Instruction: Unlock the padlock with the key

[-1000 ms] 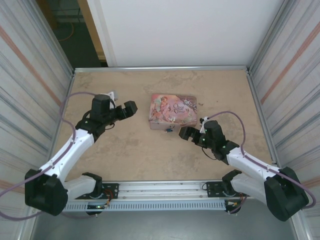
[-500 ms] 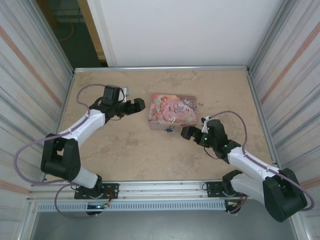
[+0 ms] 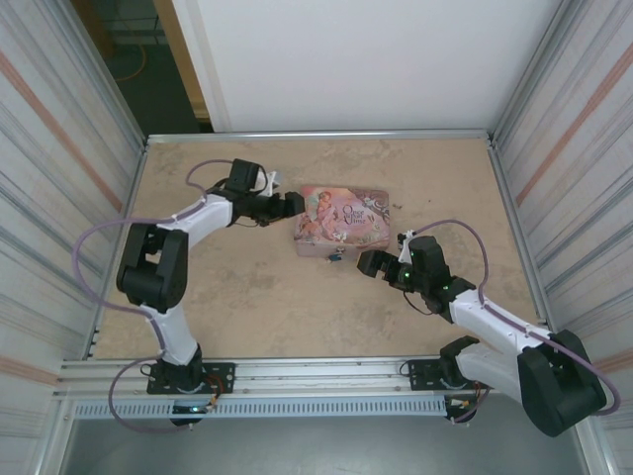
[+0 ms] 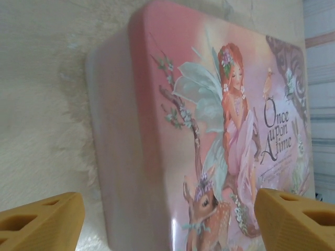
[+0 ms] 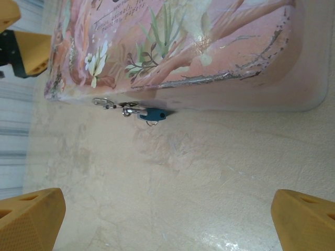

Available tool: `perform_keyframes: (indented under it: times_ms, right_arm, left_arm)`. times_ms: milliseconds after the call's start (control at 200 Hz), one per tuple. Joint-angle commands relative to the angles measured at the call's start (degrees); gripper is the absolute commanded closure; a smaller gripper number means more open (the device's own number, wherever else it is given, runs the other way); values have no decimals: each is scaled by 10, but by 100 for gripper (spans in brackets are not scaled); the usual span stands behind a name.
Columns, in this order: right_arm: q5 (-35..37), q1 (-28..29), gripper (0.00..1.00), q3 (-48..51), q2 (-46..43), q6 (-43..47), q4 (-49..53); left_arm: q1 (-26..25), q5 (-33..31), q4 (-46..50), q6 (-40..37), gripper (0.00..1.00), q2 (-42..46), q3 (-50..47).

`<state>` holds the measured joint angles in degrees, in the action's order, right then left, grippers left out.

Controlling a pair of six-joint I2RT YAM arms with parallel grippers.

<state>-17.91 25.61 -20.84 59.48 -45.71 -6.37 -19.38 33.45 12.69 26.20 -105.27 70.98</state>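
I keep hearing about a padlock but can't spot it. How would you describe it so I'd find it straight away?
Start at the pink fairy-picture tin in the middle of the sandy table. At the foot of its near long side sits the padlock, tiny next to the tin. It is the only blue item there, with silvery metal rings beside it.

From above I see the padlock (image 3: 336,256) as a mere speck; the left wrist view's bottom edge crops the pink tin (image 4: 172,130).
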Motion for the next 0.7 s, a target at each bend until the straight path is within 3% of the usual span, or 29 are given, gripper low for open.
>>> perform_keyframes:
  times_ms: [0,235,696]
  right_arm:
    - [-8,-5,1,-12,7,21,-10]
    - [-19,-7,1,-24,31,33,-27]
    - [-30,-21,1,-63,95,57,-63]
  left_arm:
    - [-10,12,27,-23,17,-16,23]
    - [-10,-2,27,-18,23,-22,0]
    - [-11,-23,9,-1,24,7,-90]
